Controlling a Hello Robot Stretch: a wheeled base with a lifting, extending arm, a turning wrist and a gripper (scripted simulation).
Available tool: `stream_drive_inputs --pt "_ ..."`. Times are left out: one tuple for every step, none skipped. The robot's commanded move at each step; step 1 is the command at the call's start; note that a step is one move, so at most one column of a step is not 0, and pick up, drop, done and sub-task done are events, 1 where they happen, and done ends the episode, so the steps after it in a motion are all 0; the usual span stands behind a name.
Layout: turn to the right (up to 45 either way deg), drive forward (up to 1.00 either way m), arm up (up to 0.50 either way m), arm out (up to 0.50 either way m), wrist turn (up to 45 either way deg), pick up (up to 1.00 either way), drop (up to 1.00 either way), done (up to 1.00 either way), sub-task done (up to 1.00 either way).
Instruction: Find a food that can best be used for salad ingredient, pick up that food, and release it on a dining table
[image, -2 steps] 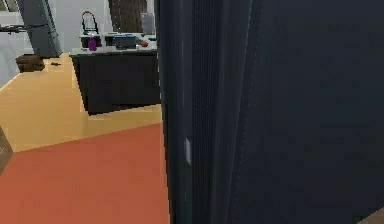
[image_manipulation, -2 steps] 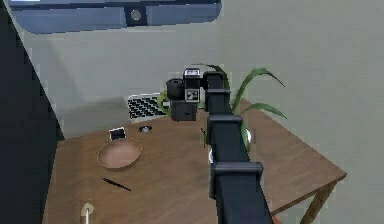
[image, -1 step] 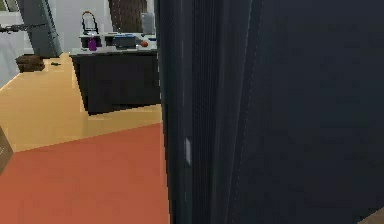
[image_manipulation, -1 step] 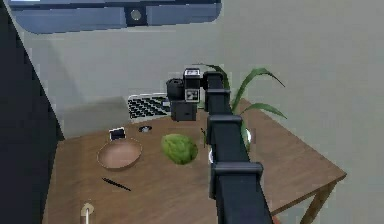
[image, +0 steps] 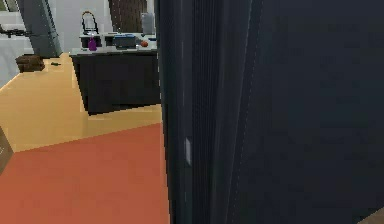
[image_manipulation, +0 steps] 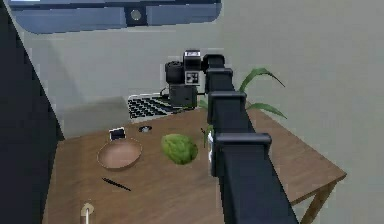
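the jaws hang near the laptop (image_manipulation: 148, 106), past the round green vegetable (image_manipulation: 179, 149) on the wooden surface (image_manipulation: 290, 165), and i can't tell whether they hold anything.

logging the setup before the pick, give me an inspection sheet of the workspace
surface: wooden table, brown top.
job's things: round green food, lying on the table left of the arm.
clutter: laptop at the far edge; brown dish; thin dark utensil; small dark-and-white item; small pale item.
pincer: at the arm's far end, with the laptop at or behind it; cannot tell whether it holds anything.
cables: nothing seen.
surroundings: green plant leaves at the table's far side; dark screen on the wall; in the forward view, a tall dark panel close by and a dark kitchen counter farther off.
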Motion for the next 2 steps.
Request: stream_drive_inputs --pt "0.0 0.00 0.00 -0.08 0.0 0.00 0.00 0.00 0.00" --pt "0.0 0.00 0.00 0.00 0.0 0.00 0.00 1.00 0.00"
